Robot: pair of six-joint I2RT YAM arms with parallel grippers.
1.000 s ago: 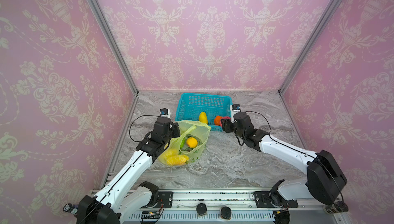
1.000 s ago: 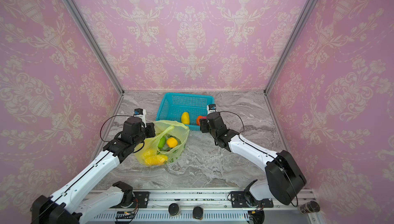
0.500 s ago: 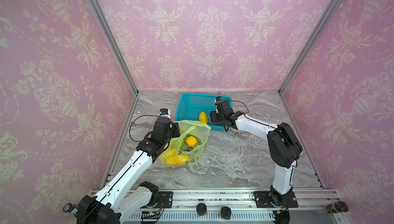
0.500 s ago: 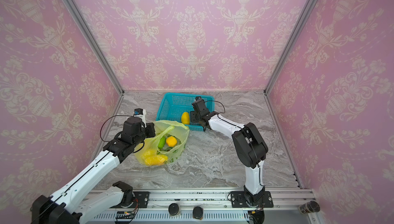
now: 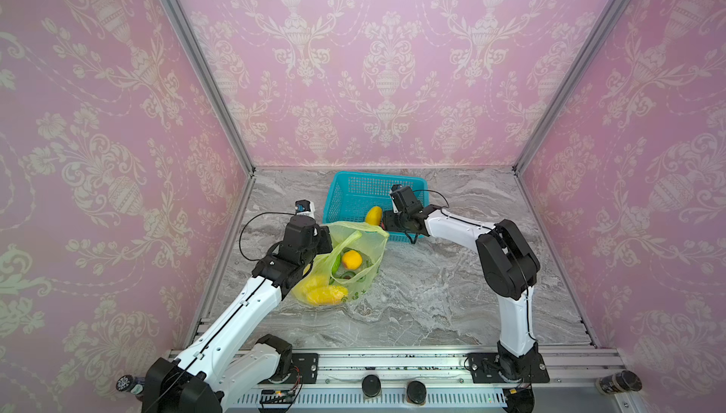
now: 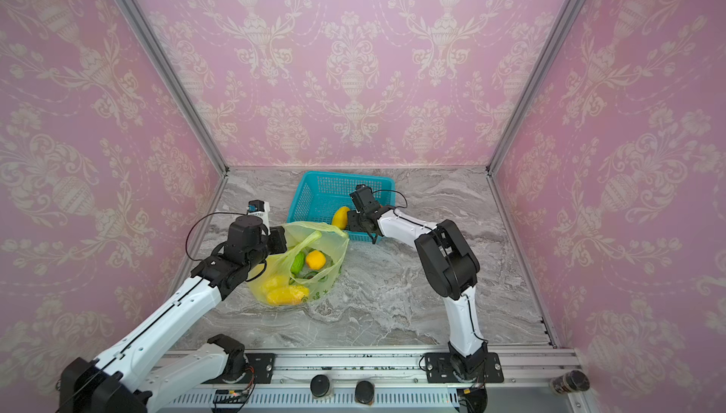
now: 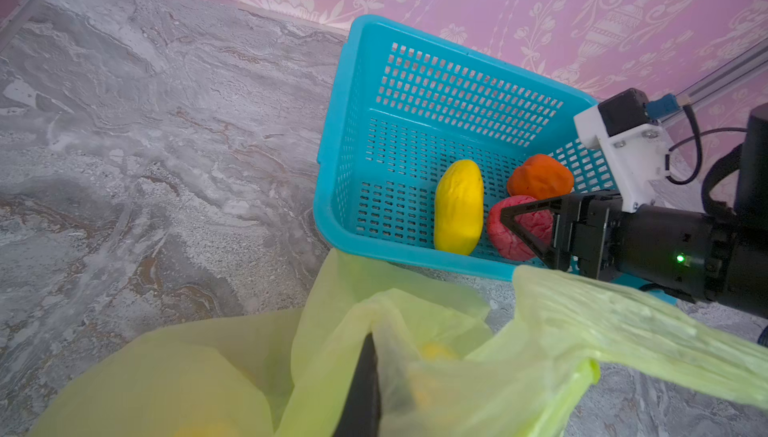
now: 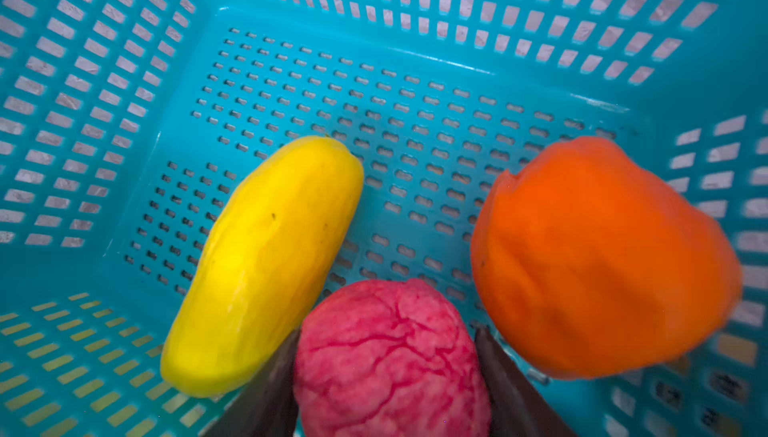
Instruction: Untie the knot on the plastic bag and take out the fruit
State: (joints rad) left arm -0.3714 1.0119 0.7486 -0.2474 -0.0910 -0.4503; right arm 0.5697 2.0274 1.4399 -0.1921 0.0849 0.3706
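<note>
The plastic bag lies open-mouthed just left of centre in the lower half of both top views, on the marble table. Inside it show a round yellow-orange fruit, a green fruit and long yellow fruits. The left gripper is clenched on the bag's thin rim. Just above the bag in the frame, the teal basket holds a banana-yellow fruit, an orange fruit and the pink-red bumpy fruit. The right gripper grasps the pink-red bumpy fruit, one finger on either side.

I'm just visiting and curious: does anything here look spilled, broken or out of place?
Nothing looks spilled or broken. The plastic bag lies open on the table, its rim pinched by the left gripper, fruit inside. The right gripper clasps a pink-red fruit in the teal basket.
</note>
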